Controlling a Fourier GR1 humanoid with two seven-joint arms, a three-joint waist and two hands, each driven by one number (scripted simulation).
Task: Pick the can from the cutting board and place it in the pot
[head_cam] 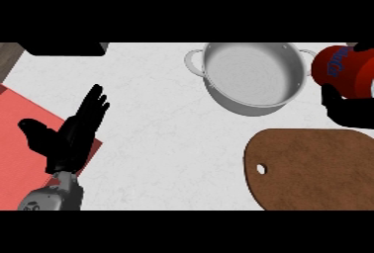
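The can is red with blue and white lettering on its side. It sits at 2 o'clock in the head view, tilted and clear of the cutting board. The right hand curls around it, thumb below and fingertips above. Just beside it, toward 12 o'clock, stands the steel pot, with nothing visible inside. The brown board lies at 4 o'clock, bare, with a small hole near its left edge. At 8 o'clock the left hand rests with its fingers straight and spread over a red mat.
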